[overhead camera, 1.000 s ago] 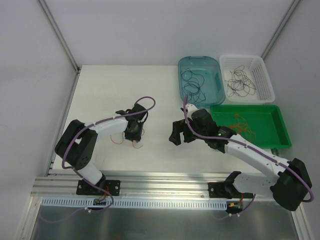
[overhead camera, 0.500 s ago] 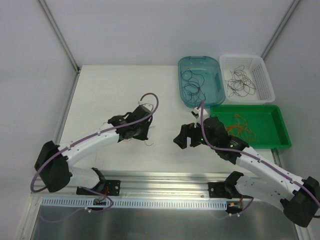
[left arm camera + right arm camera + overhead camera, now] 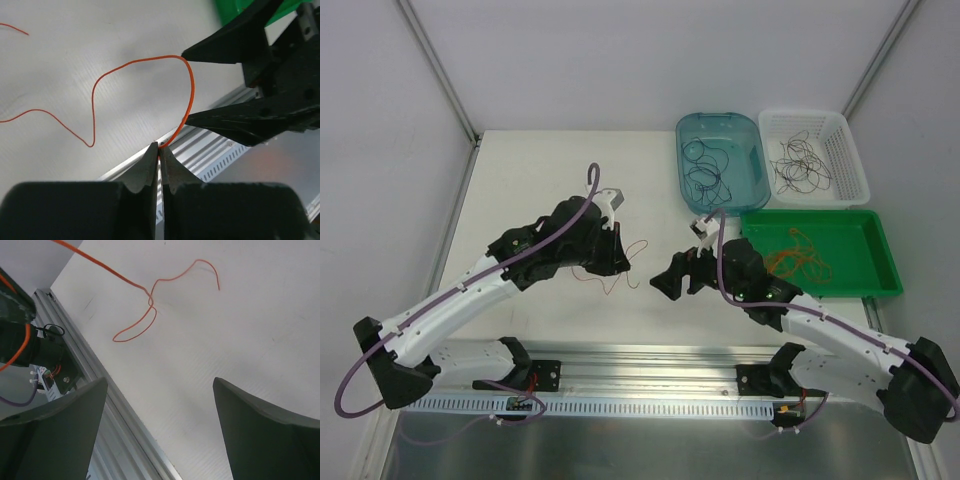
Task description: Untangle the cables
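Observation:
A thin orange cable (image 3: 192,85) curls in a loop above the white table, and my left gripper (image 3: 160,146) is shut on its end. In the top view this cable (image 3: 642,247) trails from the left gripper (image 3: 618,265) down toward the table. My right gripper (image 3: 160,382) is open with nothing between its fingers, and it faces the left gripper from the right (image 3: 666,279). Its black fingers (image 3: 225,45) stand beside the loop without touching it. A slack part of the orange cable (image 3: 150,315) lies on the table ahead of the right gripper.
A teal bin (image 3: 718,116) at the back right holds dark cables (image 3: 705,175). Beside it a white basket (image 3: 805,113) holds black cables (image 3: 795,165). A green tray (image 3: 855,265) holds orange cables (image 3: 800,255). An aluminium rail (image 3: 650,360) runs along the near edge.
My left gripper closed on the orange cable, then swung right and up with it, drawing it off the table. My right gripper stayed open and moved left toward it.

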### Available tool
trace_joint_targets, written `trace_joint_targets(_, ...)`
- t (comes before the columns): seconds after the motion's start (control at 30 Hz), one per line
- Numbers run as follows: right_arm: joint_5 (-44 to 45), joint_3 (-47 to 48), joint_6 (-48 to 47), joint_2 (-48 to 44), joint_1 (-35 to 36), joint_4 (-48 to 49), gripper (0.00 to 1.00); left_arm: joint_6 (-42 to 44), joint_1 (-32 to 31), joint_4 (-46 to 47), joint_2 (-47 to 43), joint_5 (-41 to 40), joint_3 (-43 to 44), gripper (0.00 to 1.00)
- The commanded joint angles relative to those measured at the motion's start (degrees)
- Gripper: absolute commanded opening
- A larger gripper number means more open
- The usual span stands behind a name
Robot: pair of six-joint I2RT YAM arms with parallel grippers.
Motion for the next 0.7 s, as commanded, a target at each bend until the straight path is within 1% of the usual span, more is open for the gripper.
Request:
trace_joint_targets(0.0,-2.6,-0.6,-1.5,2.8,0.9,12.6,0.91,-4.2,-1.0,-2.3,-2.2,4.8,4.0,0.0)
trace_joint_targets(0.03,-2.8,-0.8,-0.7,3.6,1.0,15.9,0.91,-4.6,-1.1,-2.5,-2.8,4.7,4.4,0.0)
trace_joint_targets(0.2,-4.6,-1.1,3.1,9.9,2.8,26.0,0.91,-6.9,-1.1,-2.8,-4.5,3.7,6.1,0.0)
trace_joint_targets(0.23,-4.7,-1.3,3.8,10.7,3.2,29.4,0.9,-7.3,-1.1,-2.8,-5.1,2.8,6.4,0.0)
trace_joint_targets(0.33,-4.7,-0.8,6.6,14.6,4.8,34.3,0.89,-8.9,-1.1,-2.8,-5.6,2.2,7.4,0.0)
trace_joint_targets(0.5,-3.1,1.3,8.2,20.9,7.3,37.3,0.88,-10.4,-1.3,-2.8,-5.6,2.0,9.1,0.0)
trace_joint_targets(0.67,-3.8,3.9,10.0,27.9,8.1,41.1,0.81,-11.2,-1.2,-2.8,-6.2,0.4,9.6,0.0)
